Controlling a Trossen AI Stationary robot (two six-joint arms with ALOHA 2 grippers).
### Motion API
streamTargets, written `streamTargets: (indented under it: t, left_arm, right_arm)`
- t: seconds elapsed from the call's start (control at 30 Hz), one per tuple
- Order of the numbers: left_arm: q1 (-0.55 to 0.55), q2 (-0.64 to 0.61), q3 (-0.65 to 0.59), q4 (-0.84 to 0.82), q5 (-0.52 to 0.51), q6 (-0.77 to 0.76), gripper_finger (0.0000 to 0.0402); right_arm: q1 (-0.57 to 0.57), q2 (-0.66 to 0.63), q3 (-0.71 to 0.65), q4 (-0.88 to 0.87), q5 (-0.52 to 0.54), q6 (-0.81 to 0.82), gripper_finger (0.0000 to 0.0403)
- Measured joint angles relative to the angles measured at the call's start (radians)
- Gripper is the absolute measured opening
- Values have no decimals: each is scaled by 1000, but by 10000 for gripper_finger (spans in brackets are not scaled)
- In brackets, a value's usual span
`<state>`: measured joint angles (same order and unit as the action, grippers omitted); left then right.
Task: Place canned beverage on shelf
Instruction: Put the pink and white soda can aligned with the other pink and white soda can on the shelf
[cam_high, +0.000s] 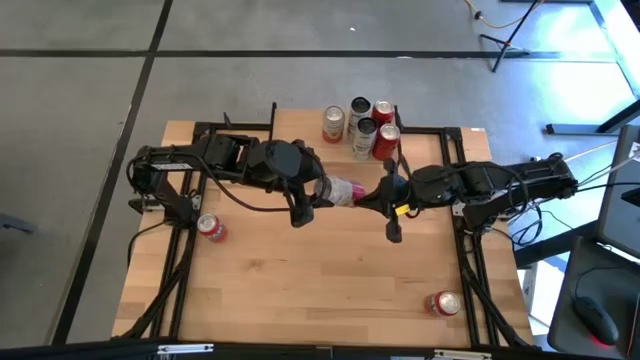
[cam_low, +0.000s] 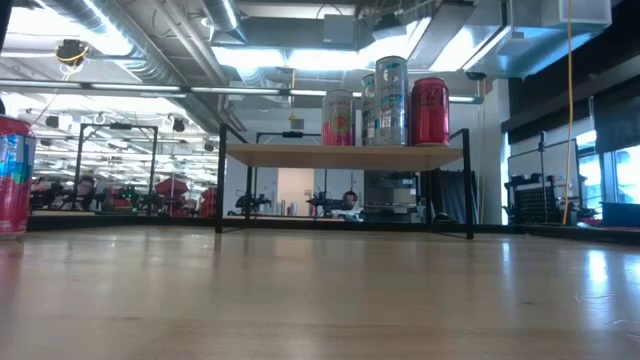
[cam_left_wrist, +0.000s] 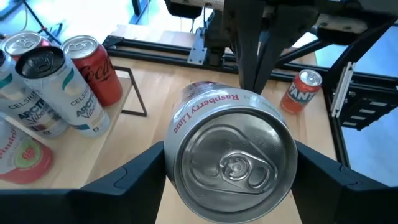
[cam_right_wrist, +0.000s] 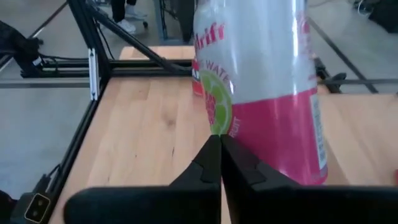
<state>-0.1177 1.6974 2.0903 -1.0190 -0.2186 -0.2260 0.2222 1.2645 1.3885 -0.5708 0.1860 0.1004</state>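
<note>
The pink and silver can (cam_high: 345, 190) sits at the centre of the high view, lying horizontally above the tabletop (cam_high: 330, 275) between the two arms. The left end effector (cam_left_wrist: 227, 171) is clamped on the can, one finger on each side of the body just below the top rim. The right end effector (cam_right_wrist: 219, 165) has its two fingers pressed together with nothing between them; their tips stand just in front of the can's lower wall, and contact cannot be confirmed. The can is judged rigid while sealed, with a thin wall that dents under excess force and a smooth, slippery painted surface; its weight cannot be determined. The recommended hold is across the cylindrical body, not on the lid or pull tab. The shelf (cam_low: 345, 156), in the upper middle of the high view, carries five upright cans (cam_high: 361, 125) grouped toward its right half; the left half of the plank is bare. Two further cans lie or stand on the tabletop: a red can (cam_high: 211, 228) at left and an orange can (cam_high: 443, 303) at lower right.
</note>
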Motion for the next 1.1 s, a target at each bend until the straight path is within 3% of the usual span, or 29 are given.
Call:
streamTargets:
  t: [0.23, 0.4, 0.83, 1.1]
  left_arm:
    - [-1, 0, 1, -8, 3, 0, 260]
    - [-1, -1, 1, 0, 0, 0, 260]
    - [33, -1, 0, 73, 0, 7, 260]
    - [117, 19, -6, 65, -13, 53, 260]
  right_arm:
    - [-1, -28, 101, -41, 54, -48, 1]
    - [-22, -22, 77, -126, 58, -50, 0]
    - [-21, 56, 24, -105, 86, -47, 0]
    - [-20, 5, 63, -216, 153, -47, 0]
